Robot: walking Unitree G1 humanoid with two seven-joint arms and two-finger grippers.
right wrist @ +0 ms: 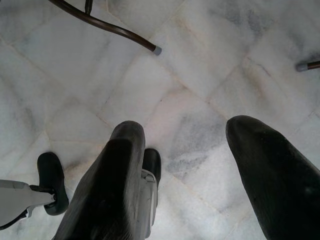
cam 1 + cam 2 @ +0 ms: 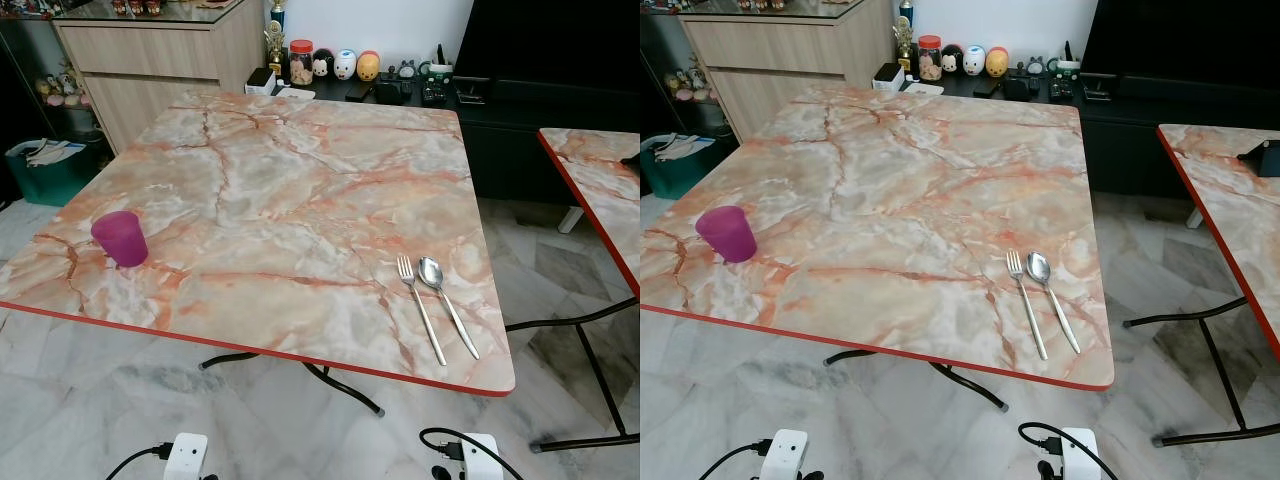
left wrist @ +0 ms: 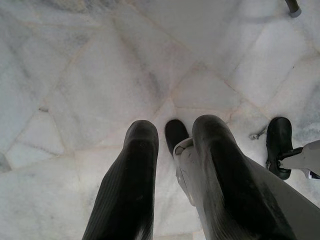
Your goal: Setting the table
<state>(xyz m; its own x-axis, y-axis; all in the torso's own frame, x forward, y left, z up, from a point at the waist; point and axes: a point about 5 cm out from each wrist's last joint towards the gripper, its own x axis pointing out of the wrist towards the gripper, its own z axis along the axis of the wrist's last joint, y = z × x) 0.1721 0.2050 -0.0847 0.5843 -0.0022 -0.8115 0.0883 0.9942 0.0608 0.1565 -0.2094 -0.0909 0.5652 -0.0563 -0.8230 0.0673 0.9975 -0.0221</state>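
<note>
1. Left eye view: a purple cup [image 2: 120,238] stands near the marble table's [image 2: 300,190] front left edge.
2. A fork [image 2: 420,306] and spoon [image 2: 446,303] lie side by side near the front right corner.
3. Left gripper [image 3: 172,145] hangs over the floor, fingers narrowly parted, empty.
4. Right gripper [image 1: 187,150] hangs likewise, fingers wide, empty.

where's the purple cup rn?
In the left eye view, the purple cup stands upright on the marble table, near its front-left edge on the robot's left, well apart from the fork and spoon at front right.
</note>
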